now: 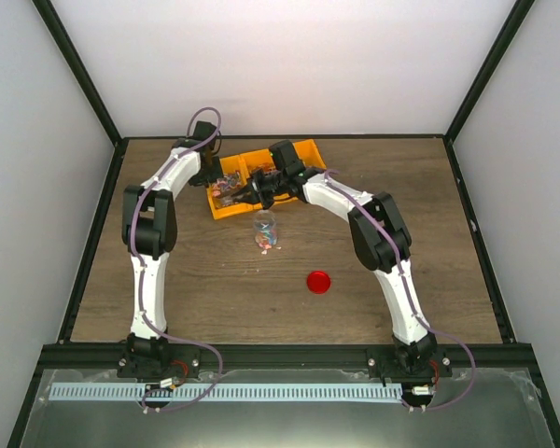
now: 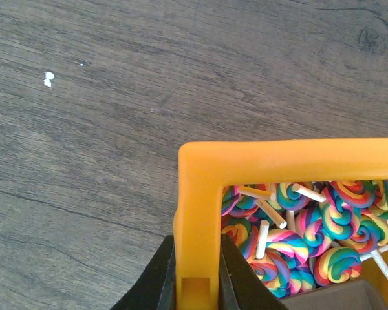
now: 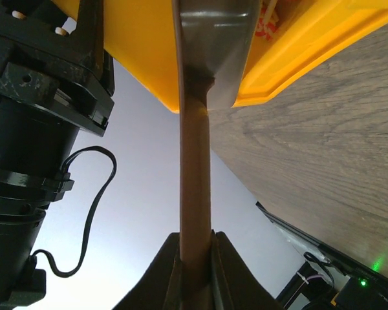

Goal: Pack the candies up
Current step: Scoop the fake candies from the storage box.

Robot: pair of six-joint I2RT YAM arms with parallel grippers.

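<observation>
2 end effectors are clamped at 1 orange plastic bin point(image 1: 306, 152), which sits on the wood-grain tabletop point(image 2: 84, 161) in the upper centre of the top view. The left end effector point(image 2: 197, 274), at the bottom of its wrist view, is closed on the bin's thick, smooth wall beside a rounded corner, with 1 black finger on each face of the wall. Inside that corner compartment lie the candies point(image 2: 310, 232): glossy rainbow-swirled discs on short white sticks, heaped against each other.

The right end effector point(image 3: 195, 248) is closed on the flat brown handle of a scoop-like tool point(image 3: 195, 168). The tool's dull grey, curved blade crosses the bin at the top of the right wrist view; whether the blade reaches inside cannot be told.

Below the bin in the top view is a small clear jar point(image 1: 265, 231) with coloured pieces showing in it. A flat, round red lid point(image 1: 318, 281) lies to its lower right, apart from it. 1 white crumb point(image 2: 48, 79) rests on the matte grey-brown boards at the upper left of the left wrist view.
</observation>
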